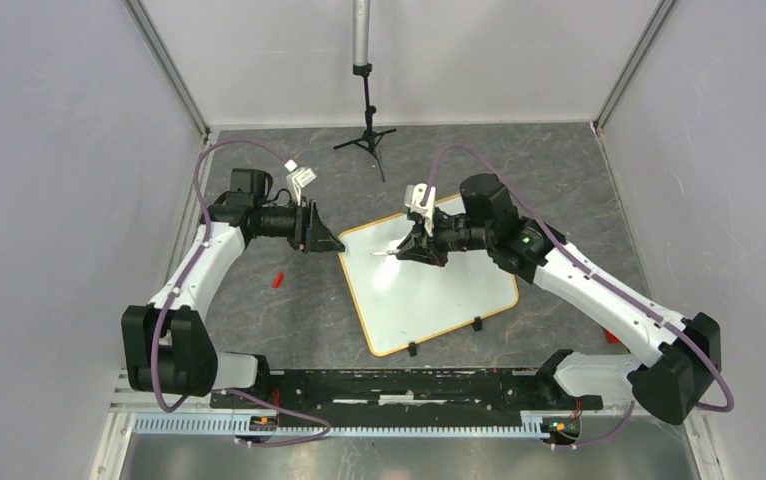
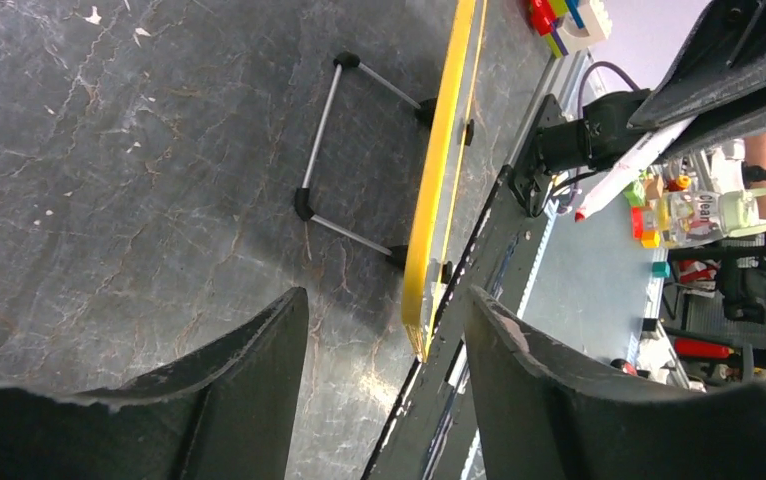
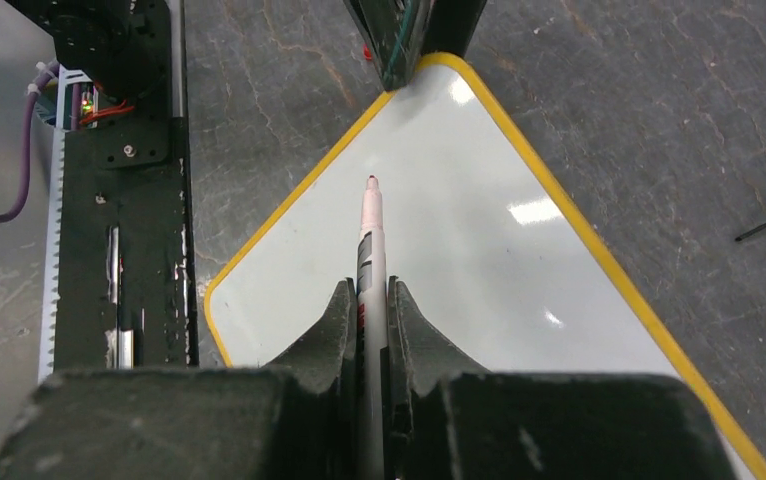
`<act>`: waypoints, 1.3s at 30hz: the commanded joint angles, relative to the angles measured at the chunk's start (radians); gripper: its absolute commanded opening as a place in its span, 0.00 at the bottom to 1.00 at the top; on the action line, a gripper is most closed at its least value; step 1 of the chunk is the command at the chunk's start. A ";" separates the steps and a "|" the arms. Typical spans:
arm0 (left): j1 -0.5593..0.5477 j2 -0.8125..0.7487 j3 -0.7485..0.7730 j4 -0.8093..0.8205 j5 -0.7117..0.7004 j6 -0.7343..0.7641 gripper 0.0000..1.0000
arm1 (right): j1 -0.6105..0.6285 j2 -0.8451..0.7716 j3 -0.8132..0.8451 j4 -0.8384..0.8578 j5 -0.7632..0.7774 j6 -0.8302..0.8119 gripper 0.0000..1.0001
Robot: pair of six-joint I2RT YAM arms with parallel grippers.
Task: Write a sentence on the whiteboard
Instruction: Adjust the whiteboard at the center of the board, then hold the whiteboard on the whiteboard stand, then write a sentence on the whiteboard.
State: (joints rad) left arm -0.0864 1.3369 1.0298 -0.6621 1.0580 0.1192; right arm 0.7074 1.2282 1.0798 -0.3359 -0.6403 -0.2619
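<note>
The whiteboard [image 1: 439,290] is held up off the table on thin metal legs, turned at an angle, with an orange-yellow frame. Its white face [image 3: 459,240] is blank; no red sentence shows on it. My right gripper [image 1: 411,250] is shut on a white marker [image 3: 371,250] with a red tip [image 3: 370,183] that points at the board's left part. The tip does not touch the board. My left gripper [image 1: 327,241] is open at the board's left corner. In the left wrist view the frame edge [image 2: 446,170] runs between the spread fingers [image 2: 259,350].
A black tripod stand [image 1: 367,130] is at the back centre. A small red piece [image 1: 278,279] lies left of the board. The black base rail [image 1: 399,385] runs along the near edge. Grey walls close both sides.
</note>
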 commanded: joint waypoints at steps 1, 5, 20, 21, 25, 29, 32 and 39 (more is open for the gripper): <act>0.004 -0.019 -0.023 0.188 0.089 -0.109 0.61 | 0.043 0.030 0.082 0.084 0.087 0.020 0.00; 0.005 -0.023 -0.037 0.250 0.097 -0.166 0.50 | 0.085 0.065 0.125 0.067 0.151 -0.002 0.00; 0.005 -0.027 -0.053 0.272 0.109 -0.167 0.10 | 0.173 0.129 0.187 -0.021 0.323 -0.046 0.00; 0.005 -0.029 -0.053 0.273 0.109 -0.167 0.08 | 0.175 0.132 0.187 -0.019 0.327 -0.045 0.00; 0.004 -0.032 -0.056 0.274 0.109 -0.164 0.05 | 0.185 0.154 0.196 -0.011 0.344 -0.032 0.00; 0.005 -0.038 -0.062 0.274 0.109 -0.155 0.03 | 0.189 0.172 0.210 -0.005 0.350 -0.020 0.00; 0.004 -0.039 -0.065 0.276 0.106 -0.153 0.02 | 0.188 0.176 0.213 -0.005 0.355 -0.017 0.00; 0.005 -0.040 -0.066 0.283 0.112 -0.159 0.02 | 0.189 0.193 0.223 -0.002 0.389 -0.013 0.00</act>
State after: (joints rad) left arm -0.0853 1.3251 0.9688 -0.4088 1.1515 -0.0135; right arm 0.8906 1.4075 1.2461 -0.3645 -0.2844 -0.2852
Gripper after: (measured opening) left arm 0.118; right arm 0.125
